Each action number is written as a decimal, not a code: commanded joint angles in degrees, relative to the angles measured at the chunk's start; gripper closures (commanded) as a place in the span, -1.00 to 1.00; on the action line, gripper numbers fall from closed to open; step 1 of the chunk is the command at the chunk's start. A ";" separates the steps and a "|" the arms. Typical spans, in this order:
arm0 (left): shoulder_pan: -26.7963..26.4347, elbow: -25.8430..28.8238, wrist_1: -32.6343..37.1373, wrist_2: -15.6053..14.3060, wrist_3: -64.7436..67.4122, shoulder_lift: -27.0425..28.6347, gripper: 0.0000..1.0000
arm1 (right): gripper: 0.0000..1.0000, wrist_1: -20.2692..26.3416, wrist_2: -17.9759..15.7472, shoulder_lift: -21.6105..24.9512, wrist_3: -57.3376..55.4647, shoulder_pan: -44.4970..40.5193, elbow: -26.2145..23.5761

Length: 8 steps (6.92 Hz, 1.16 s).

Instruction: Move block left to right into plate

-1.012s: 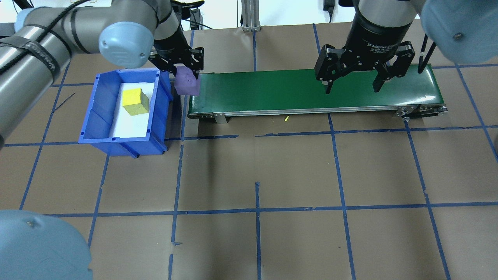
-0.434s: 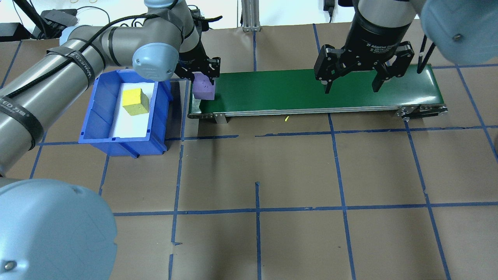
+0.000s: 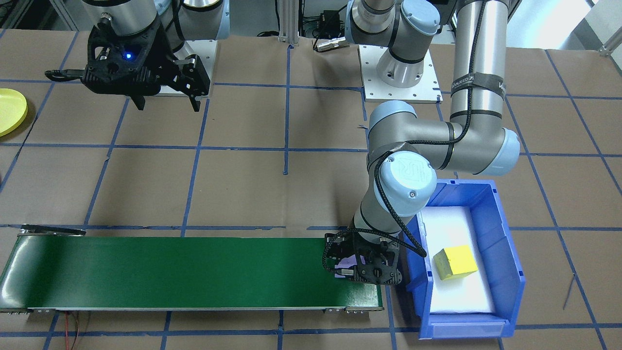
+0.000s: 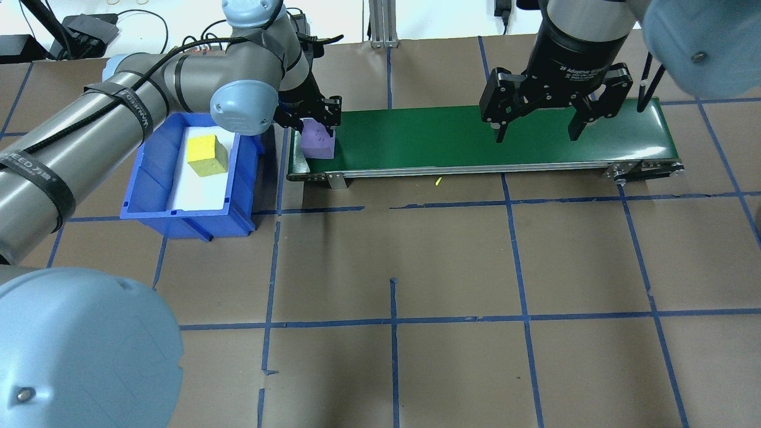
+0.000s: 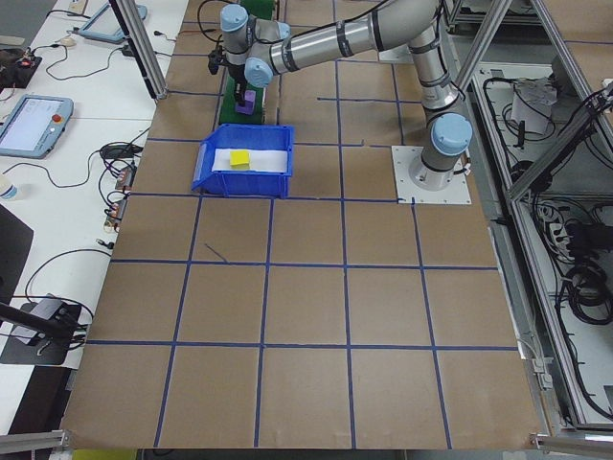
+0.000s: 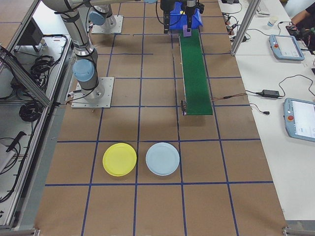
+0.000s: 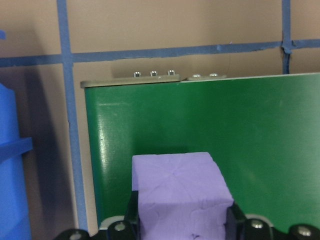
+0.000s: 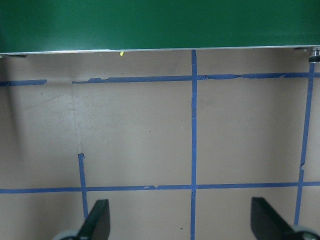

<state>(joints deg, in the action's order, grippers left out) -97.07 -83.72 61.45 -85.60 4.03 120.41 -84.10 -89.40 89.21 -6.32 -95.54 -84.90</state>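
A purple block [image 4: 318, 142] is gripped between the fingers of my left gripper [image 4: 315, 128], which is shut on it. It hangs low at the left end of the green conveyor belt [image 4: 475, 137]; whether it touches the belt I cannot tell. The left wrist view shows the purple block [image 7: 180, 200] between the pads, with the belt [image 7: 225, 125] below. My right gripper [image 4: 538, 134] hangs open and empty above the bare table in front of the belt. The yellow plate [image 6: 119, 159] lies on the table far to the right, and its edge shows as the plate [image 3: 10, 116].
A blue bin [image 4: 148, 178] with a yellow block [image 4: 207, 156] on white padding stands just left of the belt's end. A light blue plate [image 6: 162, 159] lies beside the yellow one. Blue tape lines grid the brown table.
My left gripper has carried the purple block rightward and down, from beside the bin's corner to the belt's left end. The right gripper has not moved.
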 commanded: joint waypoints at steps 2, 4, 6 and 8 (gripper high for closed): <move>0.04 0.91 3.29 -0.70 -0.42 -5.60 -1.00 | -1.00 -0.01 0.01 0.00 0.00 0.00 -0.09; 7.89 0.92 7.95 -0.36 -0.95 -8.17 -1.00 | -1.00 -0.01 0.01 0.00 0.00 0.00 -0.09; 14.96 0.84 9.82 0.26 -1.48 -8.44 -1.00 | -1.00 -0.19 0.01 0.00 0.00 0.00 -0.18; 19.36 -0.74 9.21 0.08 -2.79 -7.30 -1.00 | -1.00 -0.19 -0.07 0.00 0.00 0.00 -0.18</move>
<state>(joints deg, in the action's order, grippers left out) -80.30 -83.48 70.95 -85.59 1.80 112.53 -84.27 -89.40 89.21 -6.33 -95.54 -85.06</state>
